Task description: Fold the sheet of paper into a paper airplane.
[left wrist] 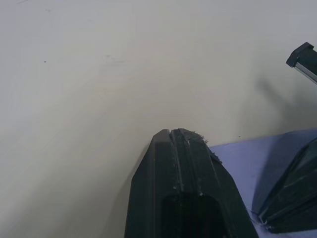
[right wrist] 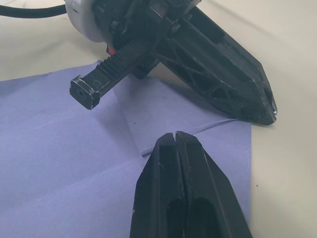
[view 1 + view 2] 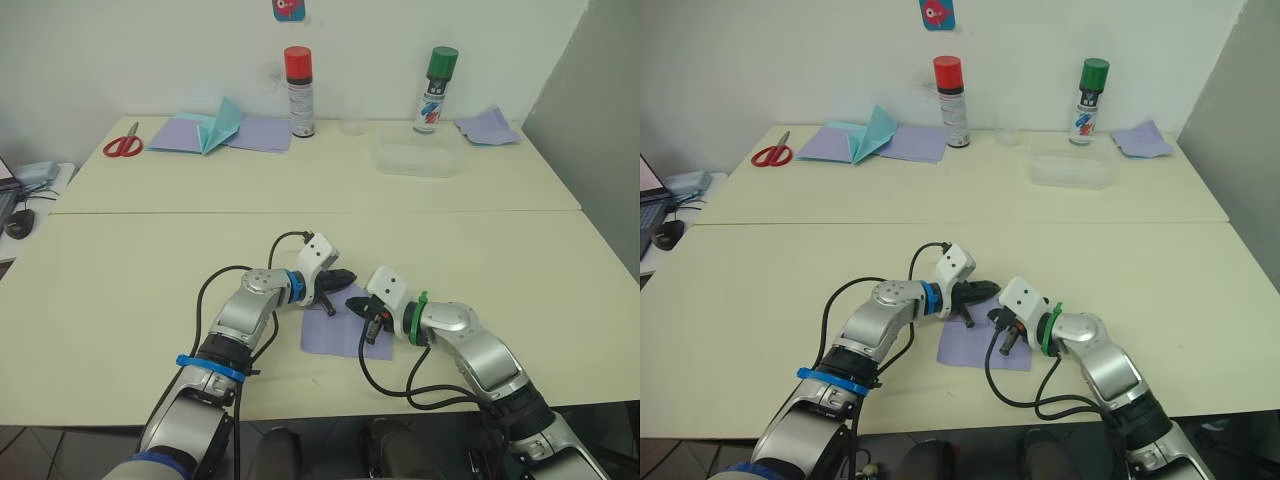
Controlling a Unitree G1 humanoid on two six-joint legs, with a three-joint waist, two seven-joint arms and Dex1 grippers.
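Observation:
The lavender sheet of paper (image 3: 340, 338) lies flat near the table's front edge, with faint creases and a slightly lifted fold line near its far corner (image 2: 208, 127). My left gripper (image 3: 349, 277) is shut, with its tip resting at the sheet's far edge. My right gripper (image 3: 353, 302) is shut too, its tip over the sheet's far part just in front of the left one. In the right wrist view, my own shut fingertips (image 2: 168, 148) hover over the paper, and the left gripper (image 2: 270, 110) touches down beyond them. A teal paper airplane is in view at the back left of the table.
Along the back of the table are red scissors (image 3: 123, 146), flat lavender sheets with a teal folded piece (image 3: 215, 130), a red-capped can (image 3: 299, 92), a small clear cup (image 3: 351, 123), a clear container (image 3: 418, 158), a green-capped can (image 3: 436, 90) and a lavender scrap (image 3: 488, 127).

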